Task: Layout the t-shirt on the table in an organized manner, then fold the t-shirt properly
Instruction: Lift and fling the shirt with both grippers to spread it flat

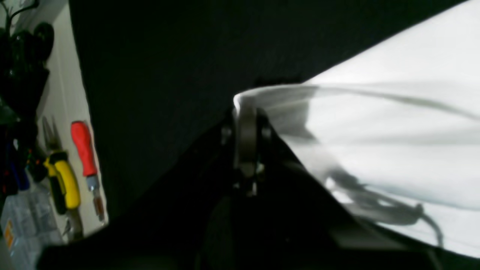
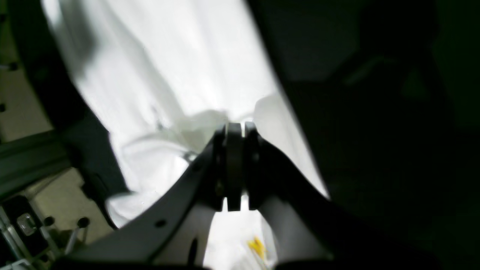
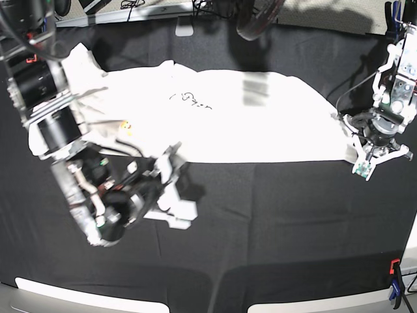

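Note:
The white t-shirt (image 3: 247, 120) lies spread across the table (image 3: 280, 222), with a small dark mark showing near its middle. At the shirt's right end, my left gripper (image 3: 359, 161) is shut on a corner of the cloth; the left wrist view shows its fingers (image 1: 245, 123) pinching the t-shirt (image 1: 375, 123) at a folded edge. My right gripper (image 3: 177, 207) is near the front left, shut on a bunch of the t-shirt (image 2: 168, 86) lifted off the table. The right wrist view has its fingers (image 2: 234, 157) pressed together on the white cloth, with a bit of yellow print below.
A red-handled screwdriver (image 1: 83, 148) and yellow-handled pliers (image 1: 63, 180) lie beyond the table's edge in the left wrist view. A blue and orange clamp (image 3: 394, 287) grips the front right corner. Cables (image 3: 137, 8) run along the back.

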`<state>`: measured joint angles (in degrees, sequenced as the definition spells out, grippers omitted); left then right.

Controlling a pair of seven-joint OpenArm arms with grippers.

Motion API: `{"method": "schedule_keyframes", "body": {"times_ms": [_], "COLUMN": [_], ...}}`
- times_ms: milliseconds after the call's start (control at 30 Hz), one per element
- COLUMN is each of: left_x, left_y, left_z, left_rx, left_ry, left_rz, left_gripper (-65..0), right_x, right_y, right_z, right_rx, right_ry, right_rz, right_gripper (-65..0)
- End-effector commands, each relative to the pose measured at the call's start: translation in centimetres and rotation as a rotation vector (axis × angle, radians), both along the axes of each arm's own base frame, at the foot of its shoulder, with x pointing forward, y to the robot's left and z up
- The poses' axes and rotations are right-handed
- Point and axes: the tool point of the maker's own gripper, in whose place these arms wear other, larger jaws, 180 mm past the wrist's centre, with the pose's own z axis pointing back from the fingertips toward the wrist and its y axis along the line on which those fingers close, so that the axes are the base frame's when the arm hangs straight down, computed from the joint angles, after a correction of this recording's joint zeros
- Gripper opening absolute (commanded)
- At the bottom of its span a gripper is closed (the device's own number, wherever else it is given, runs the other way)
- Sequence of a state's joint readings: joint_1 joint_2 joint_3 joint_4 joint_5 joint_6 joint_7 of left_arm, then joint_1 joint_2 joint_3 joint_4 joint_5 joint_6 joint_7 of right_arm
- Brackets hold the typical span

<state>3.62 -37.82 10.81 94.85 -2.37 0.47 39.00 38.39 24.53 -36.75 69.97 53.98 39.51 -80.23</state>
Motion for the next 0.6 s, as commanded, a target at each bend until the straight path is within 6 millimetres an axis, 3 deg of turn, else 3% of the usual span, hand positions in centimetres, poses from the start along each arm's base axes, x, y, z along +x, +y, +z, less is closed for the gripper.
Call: {"method": "schedule_keyframes", "body": {"times_ms": [0, 200, 400, 567], "left_x": [1.2, 1.9, 3.5, 4.7], "left_y": [0.8, 0.1, -2.0, -2.9], "left_z": [1.9, 2.8, 5.5, 7.8], "left_rx": [0.020, 0.000, -0.050, -0.071], "left_ry": [-0.066, -0.129, -0.306, -0.406], "left_rz": [0.008, -0.029, -0.133, -0.176], "left_gripper": [-65.0, -65.0, -65.0, -65.0], "right_x": [1.9, 6.2, 11.0, 12.9], "right_y": [-0.7, -4.4, -6.8, -10.4], "right_z": [1.8, 3.5, 9.1, 13.0], "right_rx": [-0.012, -0.066, 0.124, 0.220], "right_ry": [-0.079, -0.268, -0.455, -0.564], "right_rz": [-0.005, -0.149, -0.405, -0.557], "right_gripper": [-65.0, -65.0, -65.0, -65.0]}}
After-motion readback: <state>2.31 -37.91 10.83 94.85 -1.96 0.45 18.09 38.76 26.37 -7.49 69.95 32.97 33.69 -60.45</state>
